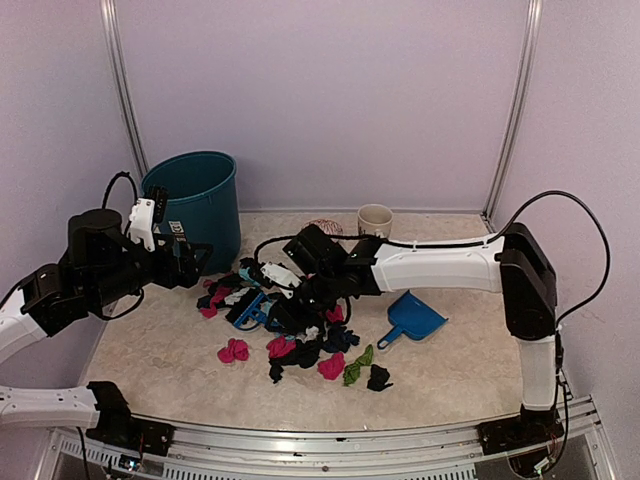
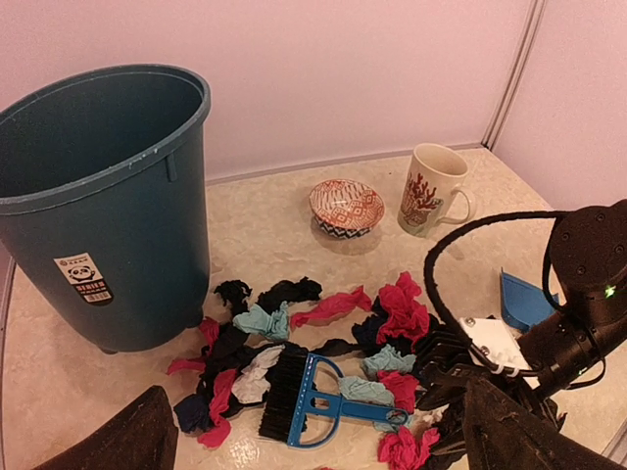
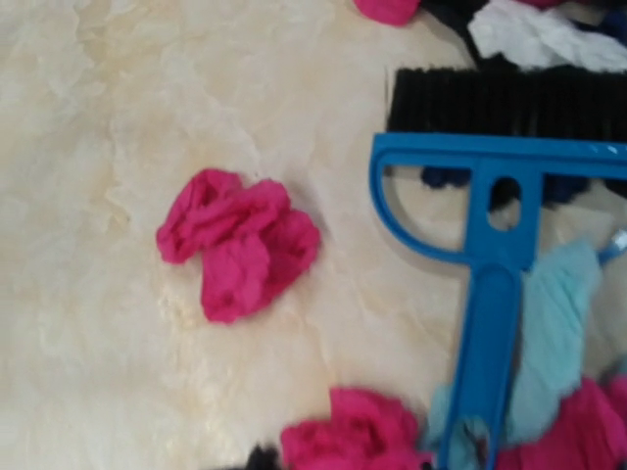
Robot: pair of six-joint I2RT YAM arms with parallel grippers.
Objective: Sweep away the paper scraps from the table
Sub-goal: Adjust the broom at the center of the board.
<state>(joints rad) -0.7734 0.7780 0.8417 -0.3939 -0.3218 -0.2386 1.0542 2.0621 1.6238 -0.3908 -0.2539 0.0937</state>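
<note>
- Fingers of the right gripper [image 1: 268,306] hover above the heap, at the handle end of the brush [image 1: 250,312]. They neither clamp the handle nor straddle it. They merge with black paper in the overhead view and do not show in the right wrist view.
- The brush lies flat on the table [image 1: 150,350], its blue handle pointing toward the right gripper. Its black bristles face the left side of the pile.
- From the right wrist, the brush handle runs down over a light blue wad. One pink wad [image 3: 240,245] lies alone on bare table beside the brush head.
- The paper scraps [image 1: 300,345] are all on the table, bunched in a loose pile around and under the brush. They are pink, black, light blue, navy and green. A few pink, green and black ones lie scattered toward the near edge.
- The left gripper [image 1: 193,260] hangs above the table to the left of the pile, near the bin [image 1: 195,205]. Its jaws stand wide apart with nothing between them.
- The blue dustpan [image 1: 412,318] lies flat to the right of the pile, apart from the scraps and under the right forearm.
- The teal bin stands upright at the far left of the table, its foot just beside the nearest scraps.
- A mug [image 1: 375,220] and a small patterned bowl [image 2: 346,208] stand near each other by the back wall, beyond the pile.
</note>
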